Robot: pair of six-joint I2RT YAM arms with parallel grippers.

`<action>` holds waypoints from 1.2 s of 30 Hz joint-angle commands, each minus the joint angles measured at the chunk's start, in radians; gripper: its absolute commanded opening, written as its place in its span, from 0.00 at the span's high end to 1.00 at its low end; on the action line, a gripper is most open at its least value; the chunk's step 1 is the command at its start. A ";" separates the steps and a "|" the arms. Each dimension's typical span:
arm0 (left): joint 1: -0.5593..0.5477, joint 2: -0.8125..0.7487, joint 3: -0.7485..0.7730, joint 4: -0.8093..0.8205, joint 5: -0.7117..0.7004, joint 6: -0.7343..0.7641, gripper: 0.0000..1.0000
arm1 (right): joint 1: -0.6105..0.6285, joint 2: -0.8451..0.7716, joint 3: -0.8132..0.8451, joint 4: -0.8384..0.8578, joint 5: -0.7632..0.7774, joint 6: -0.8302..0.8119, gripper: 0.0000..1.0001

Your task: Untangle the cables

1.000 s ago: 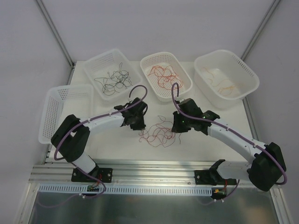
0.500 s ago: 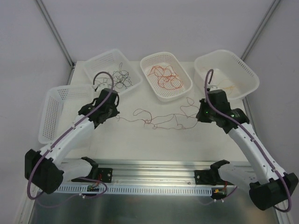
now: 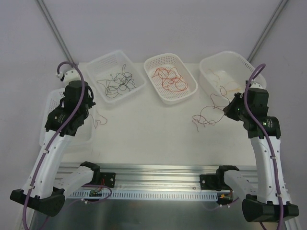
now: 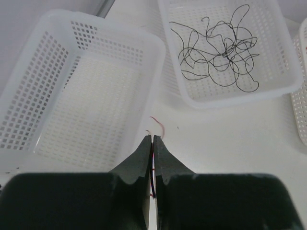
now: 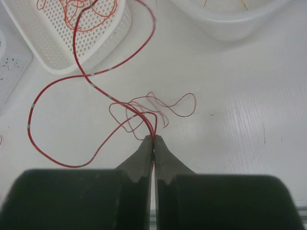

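The right fingers [image 5: 154, 140] pinch a looped red bunch of cables [image 5: 135, 111] over the worktop [image 5: 230, 124] at the top view's right, while the left fingers [image 4: 152, 143] clamp one stray strand [image 4: 162, 128] at its left; such hair-thin wire could slip out, or its loops could tighten into knots.

A white table [image 3: 144, 136] is lit by soft, even light. Plain white walls [image 3: 158, 24] are set behind the table and at both its sides, with two thin metal poles [image 3: 56, 33] rising from its far corners. A silver rail [image 3: 158, 173] is fixed along its near edge.
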 commanded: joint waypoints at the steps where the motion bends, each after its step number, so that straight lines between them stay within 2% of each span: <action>1: 0.023 -0.004 0.095 -0.042 -0.055 0.079 1.00 | -0.021 0.016 -0.022 -0.018 -0.040 -0.001 0.99; 4: 0.024 0.003 0.177 -0.052 -0.046 0.091 1.00 | -0.023 0.025 -0.053 -0.005 -0.069 -0.005 0.99; 8: 0.024 0.030 0.299 -0.052 0.069 0.100 1.00 | -0.022 0.054 -0.137 0.034 -0.186 -0.005 0.99; 12: 0.024 0.073 0.440 -0.052 0.205 0.105 1.00 | 0.029 0.076 -0.199 0.057 -0.206 -0.007 0.99; 14: 0.026 0.107 0.480 -0.052 0.224 0.108 1.00 | 0.060 0.089 -0.214 0.071 -0.204 -0.009 0.99; 18: 0.024 0.167 0.586 -0.053 0.091 0.160 1.00 | 0.159 0.120 -0.259 0.097 -0.203 -0.010 0.99; 19: 0.024 0.177 0.603 -0.052 0.004 0.174 1.00 | 0.178 0.126 -0.265 0.103 -0.198 -0.007 0.99; 24: 0.044 0.262 0.716 -0.028 -0.195 0.327 1.00 | 0.316 0.178 -0.296 0.141 -0.163 0.007 0.99; 31: 0.112 0.337 0.838 0.059 -0.243 0.490 1.00 | 0.390 0.229 -0.302 0.167 -0.163 0.018 0.98; 36: 0.250 0.358 0.748 0.069 -0.204 0.504 0.99 | 0.408 0.250 -0.302 0.176 -0.163 0.016 0.98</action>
